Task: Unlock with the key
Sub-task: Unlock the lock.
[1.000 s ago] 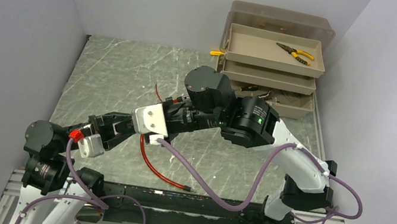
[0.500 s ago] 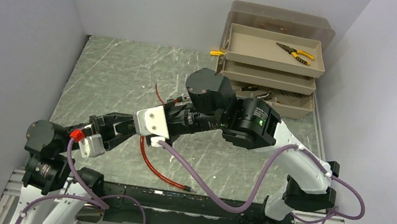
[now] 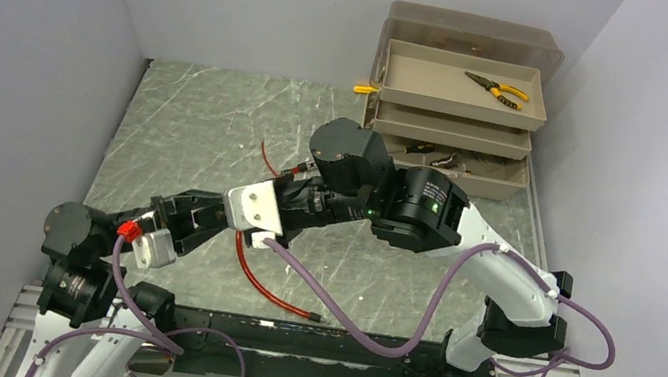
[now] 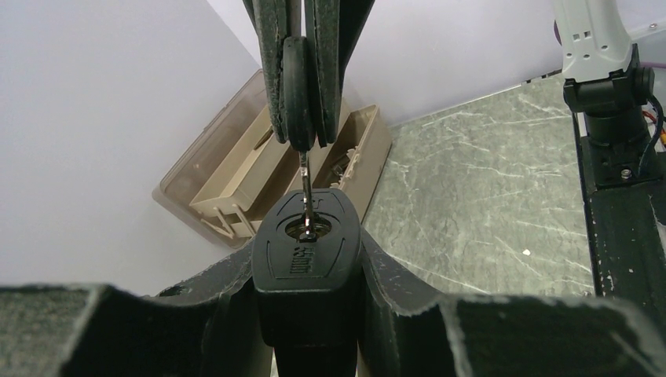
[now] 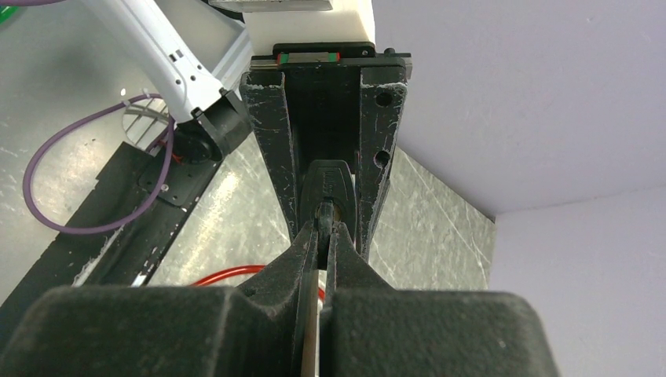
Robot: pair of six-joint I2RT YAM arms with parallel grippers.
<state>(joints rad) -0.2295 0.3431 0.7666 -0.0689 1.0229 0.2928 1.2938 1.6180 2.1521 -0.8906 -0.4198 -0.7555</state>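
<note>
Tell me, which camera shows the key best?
The left wrist view: the key, pinched in the right gripper, shows its blade entering the lock. The right wrist view shows only a sliver; the top view hides it behind the arms.

Faint embossed lettering, sideways on the black lock (image 4: 308,267), none of it legible.

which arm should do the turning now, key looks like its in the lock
Right. The right gripper is shut on the key, its blade in the keyhole, so it likely only needs to twist. The left gripper clamps the lock, steadying it.
</note>
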